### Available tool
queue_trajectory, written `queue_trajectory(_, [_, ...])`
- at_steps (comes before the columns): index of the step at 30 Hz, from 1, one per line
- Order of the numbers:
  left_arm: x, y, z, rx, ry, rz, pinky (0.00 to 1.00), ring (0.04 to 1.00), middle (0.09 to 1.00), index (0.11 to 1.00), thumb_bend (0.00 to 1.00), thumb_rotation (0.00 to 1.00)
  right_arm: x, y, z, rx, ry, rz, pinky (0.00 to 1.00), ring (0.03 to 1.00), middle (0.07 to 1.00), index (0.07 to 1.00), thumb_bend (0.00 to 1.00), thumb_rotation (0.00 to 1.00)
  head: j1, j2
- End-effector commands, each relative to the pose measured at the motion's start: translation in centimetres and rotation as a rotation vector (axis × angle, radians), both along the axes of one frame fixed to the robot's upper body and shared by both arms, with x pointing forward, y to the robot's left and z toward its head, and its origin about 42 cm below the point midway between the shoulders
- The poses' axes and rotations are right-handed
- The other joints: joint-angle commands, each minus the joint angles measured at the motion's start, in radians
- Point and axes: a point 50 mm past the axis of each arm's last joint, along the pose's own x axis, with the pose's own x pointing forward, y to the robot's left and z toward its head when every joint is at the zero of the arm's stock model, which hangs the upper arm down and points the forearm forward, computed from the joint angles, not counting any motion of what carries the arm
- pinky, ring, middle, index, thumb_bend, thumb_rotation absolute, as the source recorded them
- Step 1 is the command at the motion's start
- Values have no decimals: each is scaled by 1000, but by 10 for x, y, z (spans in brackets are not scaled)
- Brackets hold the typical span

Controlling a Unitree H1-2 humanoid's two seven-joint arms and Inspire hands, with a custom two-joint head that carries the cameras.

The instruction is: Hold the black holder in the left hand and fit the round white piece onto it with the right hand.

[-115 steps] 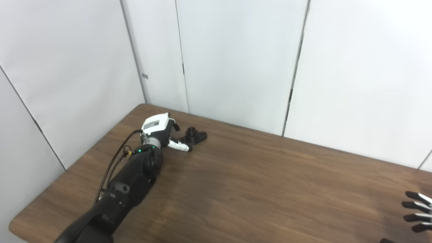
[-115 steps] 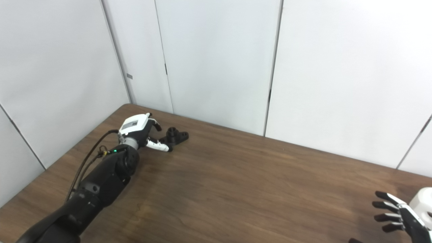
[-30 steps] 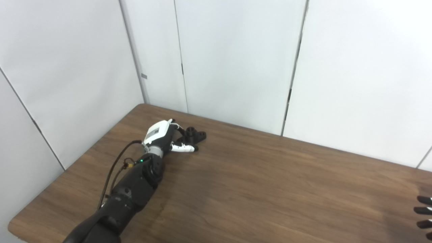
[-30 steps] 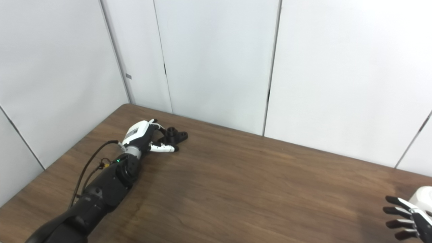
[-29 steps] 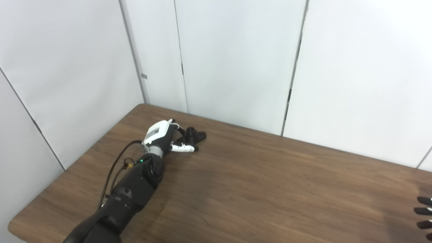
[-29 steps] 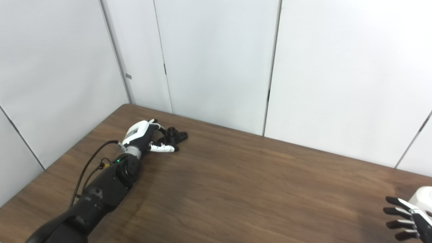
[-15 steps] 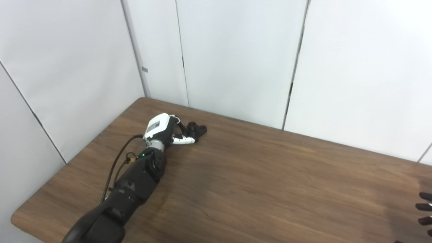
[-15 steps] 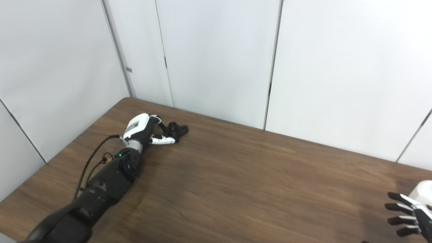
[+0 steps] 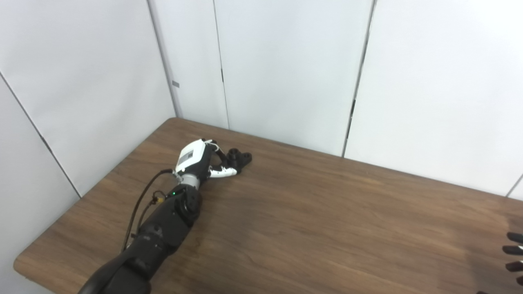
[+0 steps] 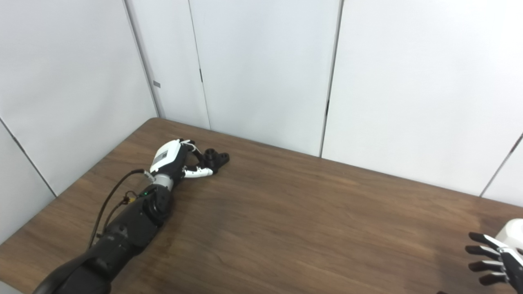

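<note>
The black holder (image 9: pixel 241 157) lies on the brown table (image 9: pixel 310 220) near its far left corner. My left hand (image 9: pixel 201 160) reaches it from the left. Its fingers (image 9: pixel 216 152) curl over the holder's near end and the white thumb (image 9: pixel 223 172) lies just in front; the holder's near end is hidden, so contact is unclear. My right hand (image 10: pixel 494 259) hovers at the lower right edge, fingers spread and holding nothing. A white rounded shape (image 10: pixel 510 233) sits right behind it, cut off by the frame; I cannot tell if it is the round white piece.
White wall panels (image 9: pixel 286 73) stand along the table's far and left sides, close behind the holder. A black cable (image 9: pixel 141 204) runs along my left forearm. The table's left edge (image 9: pixel 86 196) is a short way from that arm.
The head camera tilted a little, shifting the whole picture. My left hand's fingers and thumb have curled closer around the holder's near end. The holder still lies on the table; the right hand hardly moved.
</note>
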Motion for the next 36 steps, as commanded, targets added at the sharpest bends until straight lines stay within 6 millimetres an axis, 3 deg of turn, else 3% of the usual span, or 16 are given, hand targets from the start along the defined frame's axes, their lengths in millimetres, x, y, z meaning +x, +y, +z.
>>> queue_trajectory(1, [-2,-26,-7,-10,24,-94,988,991,904,482,525,61,3,4,21,-14,-87,14,486,598,699,770,686,0,-2,0])
queue_trajectory(10, [-18,-72,-7,-49,18,-323,1000,1000,933,483,525,59,5,6,24,-13,-101,7,482,595,700,771,686,0,-41,7])
queue_trajectory(26, [-61,-177,2,-31,72,-770,965,1000,953,483,524,69,13,10,22,-15,-123,-13,475,589,716,776,675,0,-199,42])
queue_trajectory(31, [-73,-211,-5,-44,104,-907,984,1000,955,484,524,68,15,9,21,-4,-135,-12,470,588,712,779,656,104,-244,53])
queue_trajectory(36, [-82,-231,-12,-33,125,-988,951,998,947,484,524,68,15,11,21,-4,-145,-9,455,571,709,781,637,171,-288,64])
